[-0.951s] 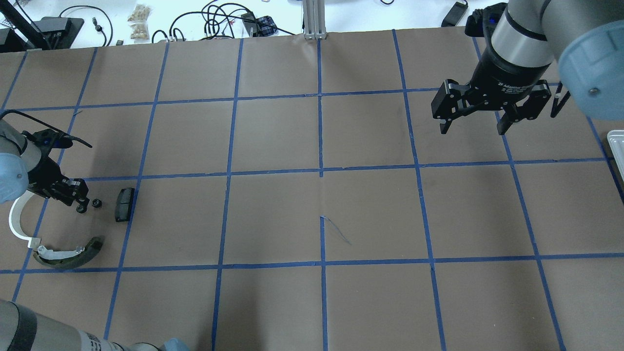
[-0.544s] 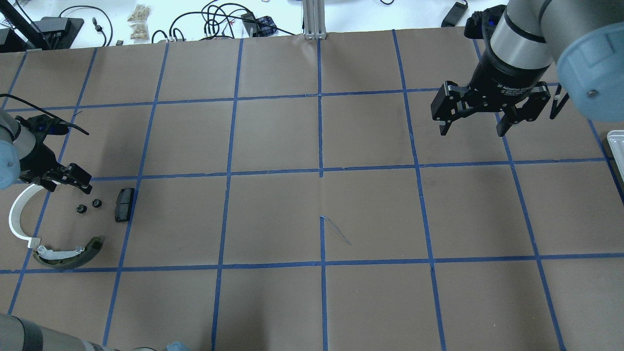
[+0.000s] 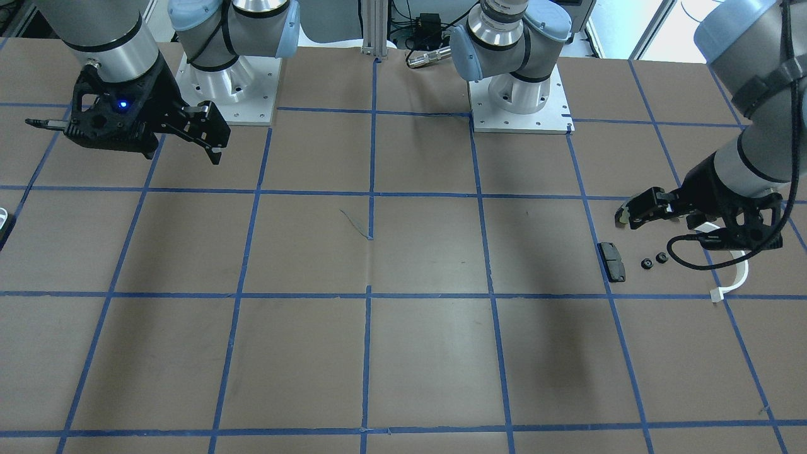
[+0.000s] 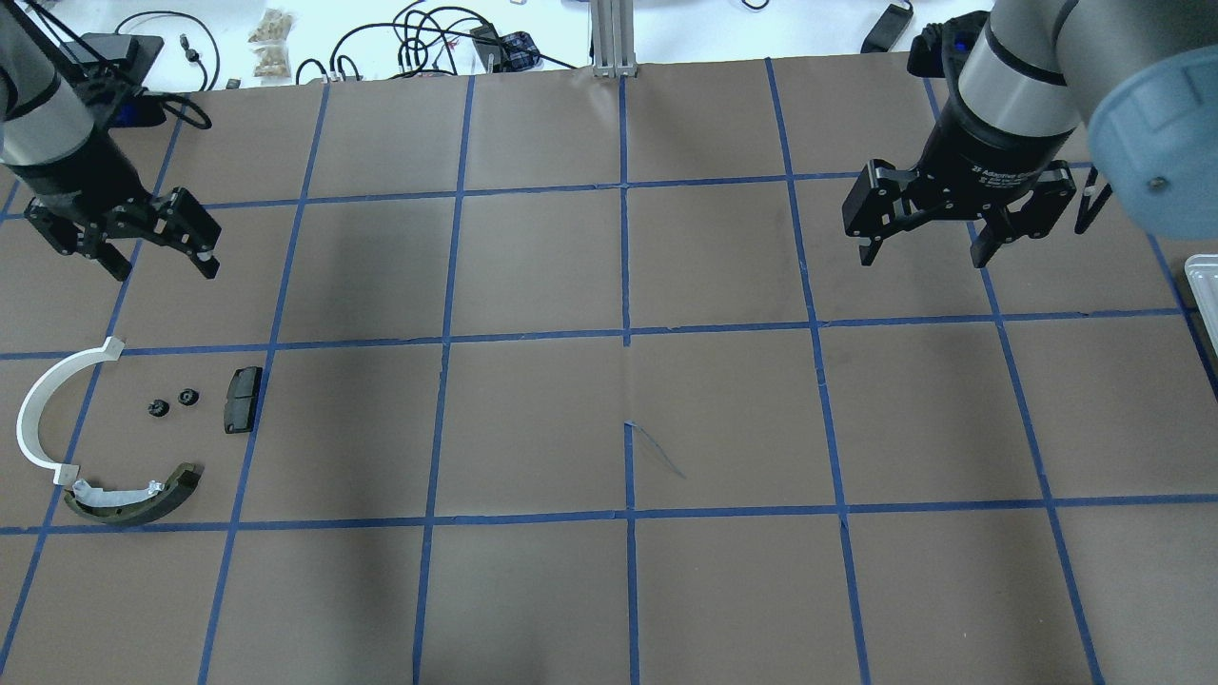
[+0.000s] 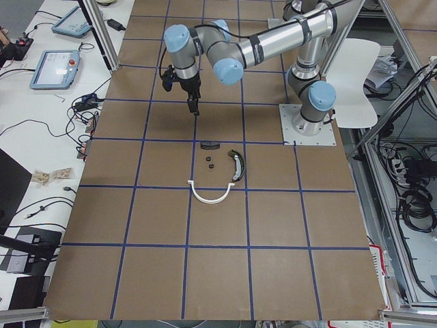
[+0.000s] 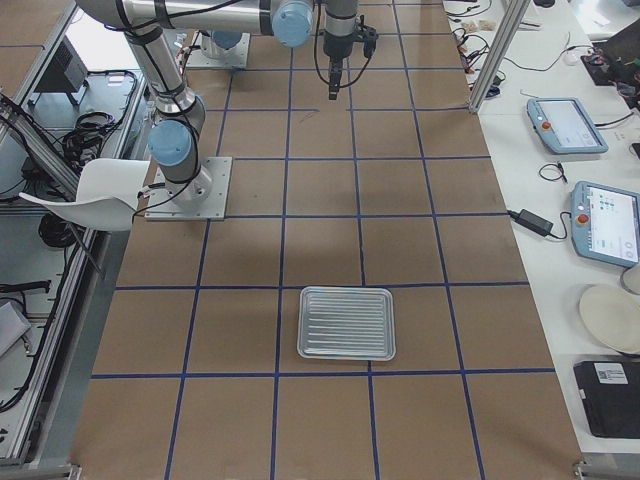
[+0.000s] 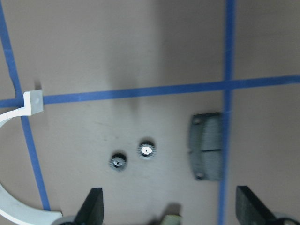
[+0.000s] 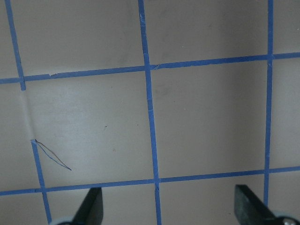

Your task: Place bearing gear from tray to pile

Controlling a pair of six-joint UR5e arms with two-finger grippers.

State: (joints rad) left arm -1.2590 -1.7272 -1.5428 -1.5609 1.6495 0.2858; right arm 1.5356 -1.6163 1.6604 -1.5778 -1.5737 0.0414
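A small black bearing gear point(image 4: 188, 397) lies flat, bore up, in the overhead view's lower left. A second gear point(image 4: 158, 408) lies just beside it, down-left. Both are round, with no long axis. They sit between the white half-ring point(image 4: 21, 423) and the black pad point(image 4: 242, 400), above the brake shoe point(image 4: 133, 514). The left gripper point(image 4: 165, 271) hangs higher in the frame, spread and empty. So does the right gripper point(image 4: 921, 257), upper right.

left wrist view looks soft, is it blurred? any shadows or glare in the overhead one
Left wrist view: mildly blurred, the two small black toothed gears and dark grey rectangular pad have soft edges. Overhead view: sharp, with broad soft shadows on the brown paper table cover, no glare on it.
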